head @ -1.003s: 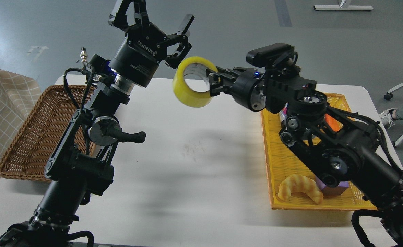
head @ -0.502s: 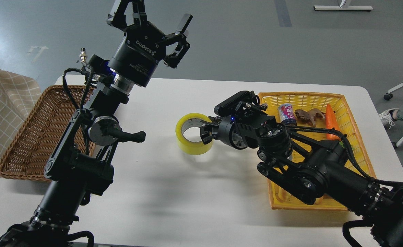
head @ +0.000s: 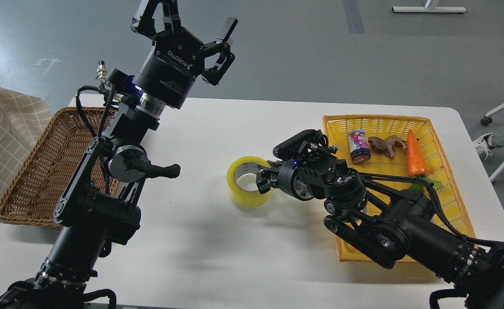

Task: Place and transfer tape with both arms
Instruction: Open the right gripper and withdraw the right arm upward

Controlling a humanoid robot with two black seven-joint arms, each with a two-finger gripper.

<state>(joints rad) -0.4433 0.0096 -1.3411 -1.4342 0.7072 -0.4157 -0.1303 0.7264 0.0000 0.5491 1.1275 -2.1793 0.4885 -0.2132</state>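
The tape (head: 248,182), a yellow ring with a grey-white core, rests on the white table (head: 217,249) near its middle, its hole facing up. My right gripper (head: 265,179) reaches in from the right and is shut on the roll's right wall, one finger inside the core, one outside. My left gripper (head: 183,23) is open and empty, raised high above the table's far left, well apart from the tape.
A brown wicker basket (head: 33,171) sits at the left, partly behind my left arm. A yellow basket (head: 445,171) at the right holds a can (head: 358,146), a brown toy animal (head: 384,145) and a carrot (head: 414,148).
My right gripper has carried the tape down from mid-air near the left gripper to the table. The left arm has barely moved.
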